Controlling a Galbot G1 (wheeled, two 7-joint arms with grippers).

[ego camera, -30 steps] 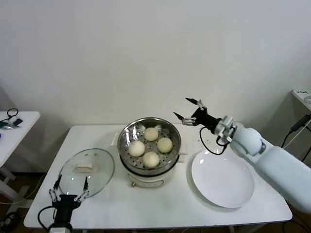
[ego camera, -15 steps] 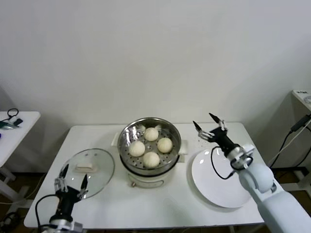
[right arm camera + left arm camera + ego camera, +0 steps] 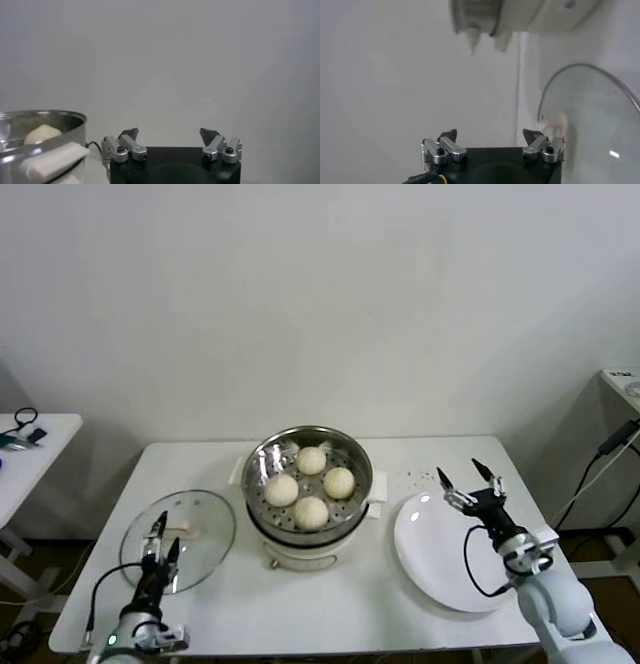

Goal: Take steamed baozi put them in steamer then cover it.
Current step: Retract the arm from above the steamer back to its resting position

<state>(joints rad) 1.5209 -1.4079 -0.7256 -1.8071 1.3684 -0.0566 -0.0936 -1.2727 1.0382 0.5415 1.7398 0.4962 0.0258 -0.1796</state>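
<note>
The steamer (image 3: 262, 484) stands mid-table with several cream-white baozi (image 3: 311, 511) on its perforated floor; in the right wrist view its steel wall (image 3: 45, 120) and one baozi (image 3: 41, 134) show. The glass cover (image 3: 205, 524) lies flat on the table to the steamer's left, also visible in the left wrist view (image 3: 600, 120). My left gripper (image 3: 163, 536) hovers open over the cover's near edge, close to its cream handle (image 3: 188, 531), holding nothing. My right gripper (image 3: 460, 474) hangs open and empty above the far rim of the plate, well right of the steamer.
A flat white plate (image 3: 450, 569) lies right of the steamer. The white table (image 3: 340, 614) ends just in front of both arms. A small side table (image 3: 30, 446) with scissors and small tools stands at the far left; another surface edge (image 3: 625, 379) shows far right.
My right arm has swung away from beside the steamer, back toward the front right, and come down over the plate. My left gripper has moved down over the cover's near edge and turned edge-on.
</note>
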